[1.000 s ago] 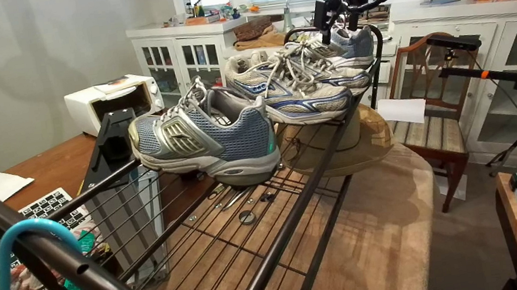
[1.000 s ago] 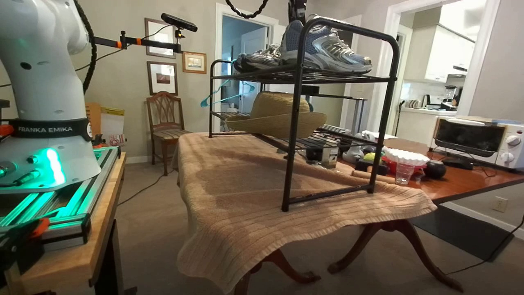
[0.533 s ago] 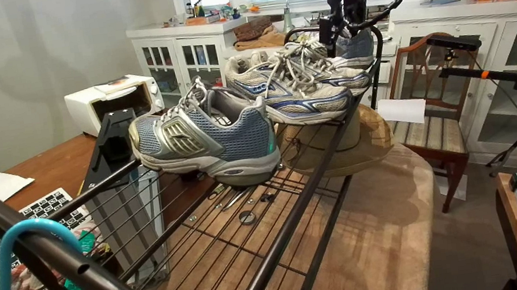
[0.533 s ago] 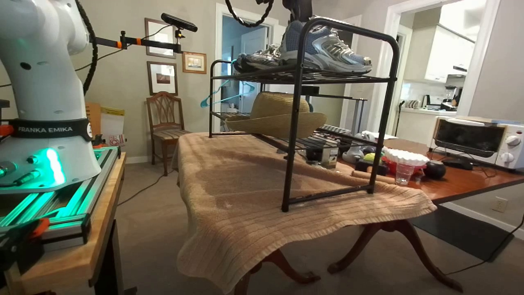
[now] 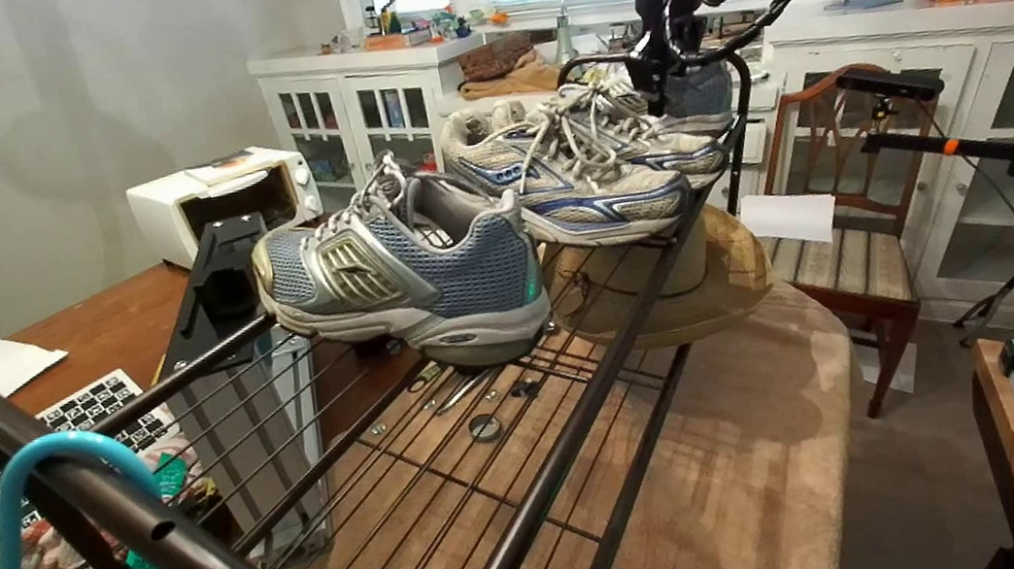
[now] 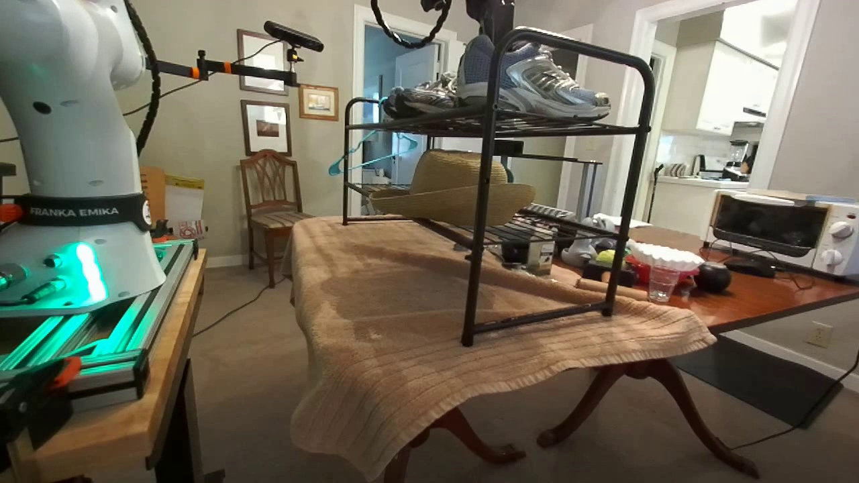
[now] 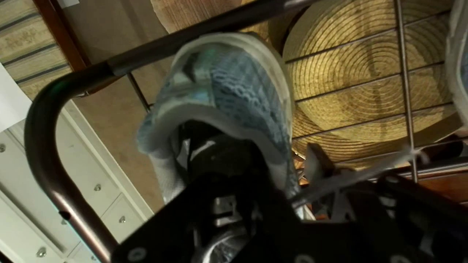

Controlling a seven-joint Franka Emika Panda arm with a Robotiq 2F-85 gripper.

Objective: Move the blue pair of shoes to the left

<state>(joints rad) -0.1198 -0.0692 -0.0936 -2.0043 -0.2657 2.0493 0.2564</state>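
1. Closing, the latest change: your fingers [image 7: 314, 162] draw inward at the collar of the far blue shoe [image 7: 245, 91]. In the wrist view you see one just outside the side wall; the other seems sunk in the opening, dark against dark. Whether they pinch the wall yet, you cannot tell.
2. Far blue shoe: upright, top tier of the rack [image 6: 482, 188], end position.
3. Near blue shoe [image 5: 403, 274], its mate: same tier, farther along, white-and-silver sneakers [image 5: 567, 183] between the two.
4. Bearing on the task: probably your grasp of the second shoe; a lift toward its mate would reasonably follow. Pair not yet together.
5. Differences from a second ago, both exterior views: your fingers lower, down at the collar rather than above it. Spacing: seemingly narrower. Far blue shoe: heel perhaps nudged slightly, too little for you to be sure.
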